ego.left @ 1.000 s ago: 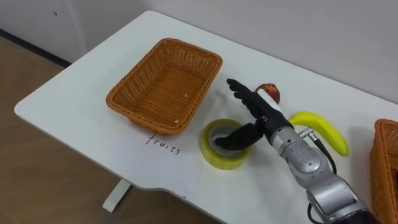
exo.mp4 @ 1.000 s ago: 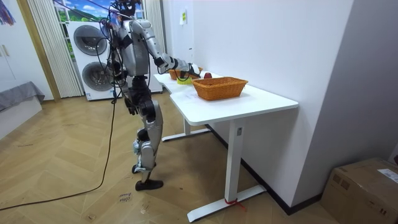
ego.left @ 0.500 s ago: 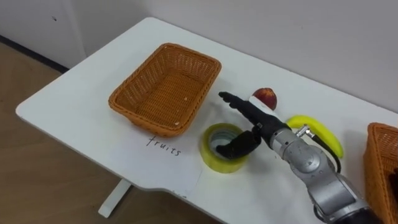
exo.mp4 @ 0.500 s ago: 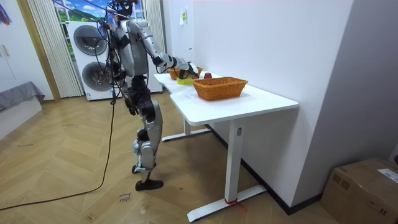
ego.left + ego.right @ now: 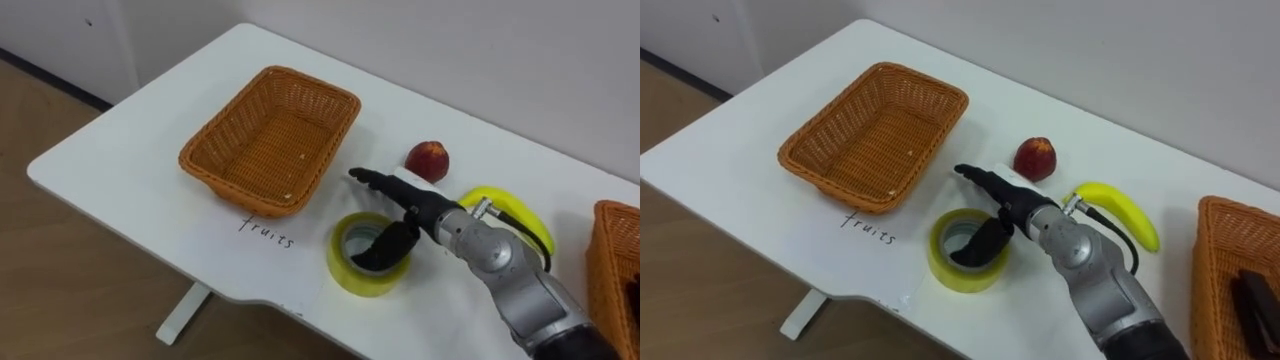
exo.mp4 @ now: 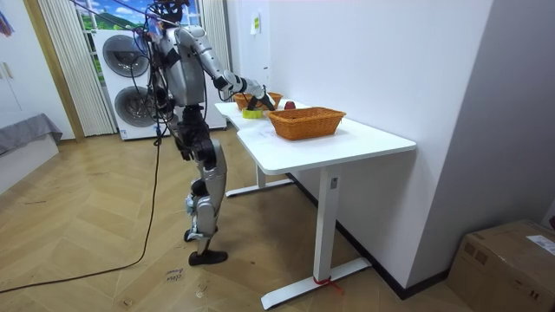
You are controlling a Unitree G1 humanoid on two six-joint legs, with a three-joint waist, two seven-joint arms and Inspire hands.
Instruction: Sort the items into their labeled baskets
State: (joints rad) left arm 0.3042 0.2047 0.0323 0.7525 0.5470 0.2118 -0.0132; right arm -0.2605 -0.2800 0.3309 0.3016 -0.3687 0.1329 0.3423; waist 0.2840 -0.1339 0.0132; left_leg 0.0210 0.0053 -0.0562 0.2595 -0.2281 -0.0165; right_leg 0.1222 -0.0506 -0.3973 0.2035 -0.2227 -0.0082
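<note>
One hand is at work: the right hand (image 5: 418,214) comes in from 4 o'clock over the white bench (image 5: 120,165), spread wide, its fingers (image 5: 375,181) stretched straight and pointing to about 10 o'clock. Its thumb (image 5: 386,249) dips down into the hole of the yellow tape roll (image 5: 350,277), while the straight fingers pass above the roll's far rim, so no closed grasp on the roll is visible. The roll lies hole-up at 7 o'clock of the palm, near the bench's front edge. Just beyond the fingertips, at 10 o'clock, stands the empty wicker basket (image 5: 272,137), with a handwritten label (image 5: 266,231) on the bench before its near wall. A red round fruit (image 5: 428,159) lies at 12 o'clock of the hand, apart from the fingers, and a banana (image 5: 512,208) curves at 3 o'clock, partly behind the wrist. At the far right edge stands a second wicker basket (image 5: 1228,262) with a dark object (image 5: 1252,292) inside. In the room view the robot stands upright at the bench's end on the room view's left.
</note>
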